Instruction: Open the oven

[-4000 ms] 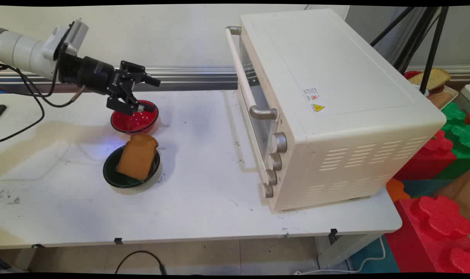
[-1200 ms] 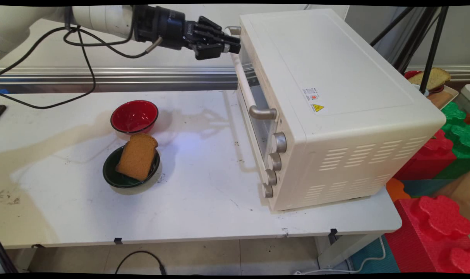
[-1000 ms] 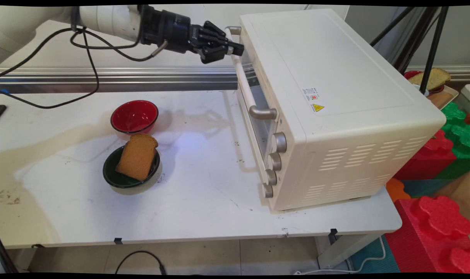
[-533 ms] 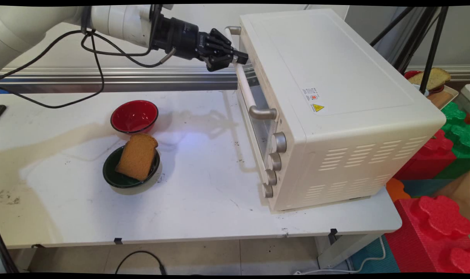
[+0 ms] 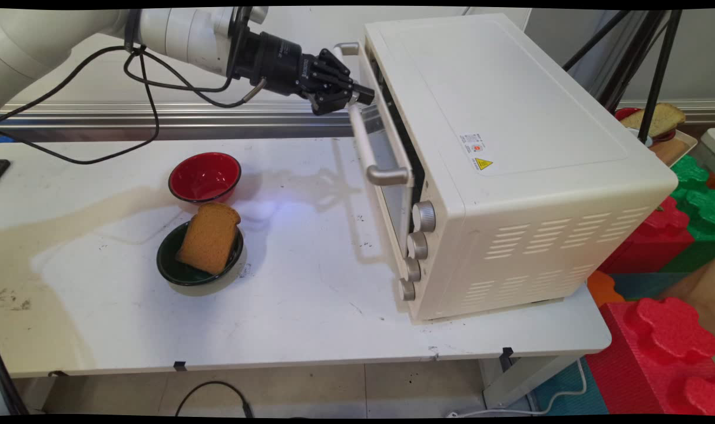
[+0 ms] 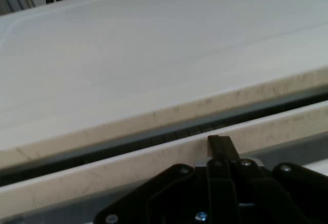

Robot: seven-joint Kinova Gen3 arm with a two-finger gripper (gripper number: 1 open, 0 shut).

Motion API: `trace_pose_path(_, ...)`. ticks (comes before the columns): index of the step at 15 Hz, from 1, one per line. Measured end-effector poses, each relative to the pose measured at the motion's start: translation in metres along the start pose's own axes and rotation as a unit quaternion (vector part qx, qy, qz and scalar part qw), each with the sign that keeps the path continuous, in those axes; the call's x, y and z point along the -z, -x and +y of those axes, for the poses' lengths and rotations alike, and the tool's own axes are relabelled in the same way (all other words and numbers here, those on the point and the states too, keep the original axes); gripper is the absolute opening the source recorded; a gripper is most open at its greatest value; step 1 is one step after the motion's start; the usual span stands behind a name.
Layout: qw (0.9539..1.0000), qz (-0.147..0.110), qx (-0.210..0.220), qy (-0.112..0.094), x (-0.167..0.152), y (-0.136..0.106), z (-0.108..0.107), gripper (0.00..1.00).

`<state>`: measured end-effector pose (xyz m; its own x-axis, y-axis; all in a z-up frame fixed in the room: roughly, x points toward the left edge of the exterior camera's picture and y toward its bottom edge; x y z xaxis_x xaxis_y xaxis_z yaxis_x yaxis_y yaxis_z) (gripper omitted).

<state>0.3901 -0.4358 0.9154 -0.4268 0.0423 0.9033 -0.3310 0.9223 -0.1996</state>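
A cream toaster oven (image 5: 510,147) stands on the right of the white table (image 5: 304,318). Its glass door (image 5: 393,188) is tilted a little outward at the top, with a dark gap along the upper edge. My gripper (image 5: 362,94) reaches in from the left, shut, its tips tucked behind the far end of the door's handle bar (image 5: 362,136). In the hand view the shut gripper (image 6: 219,143) rests against the door's top edge (image 6: 128,167), with the dark gap (image 6: 154,139) and the oven's top (image 6: 154,55) beyond.
A red bowl (image 5: 204,175) and a dark green bowl (image 5: 175,268) holding a slice of brown bread (image 5: 209,238) sit at the table's left middle. Several knobs (image 5: 423,217) line the oven's near front. Red and green foam blocks (image 5: 658,347) lie beyond the right edge.
The arm rose from the red bowl to the oven's handle and the gripper went from open to shut. In the last half second the door's top has swung outward, opening a gap.
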Motion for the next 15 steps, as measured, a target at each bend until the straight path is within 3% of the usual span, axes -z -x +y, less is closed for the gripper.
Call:
trace_pose_path(7, 0.9998, -0.016, -0.004, 0.007, 0.020, 0.013, 0.000, 0.00)
trace_pose_path(15, 0.9985, -0.051, -0.008, 0.017, 0.048, 0.045, 0.003, 0.00)
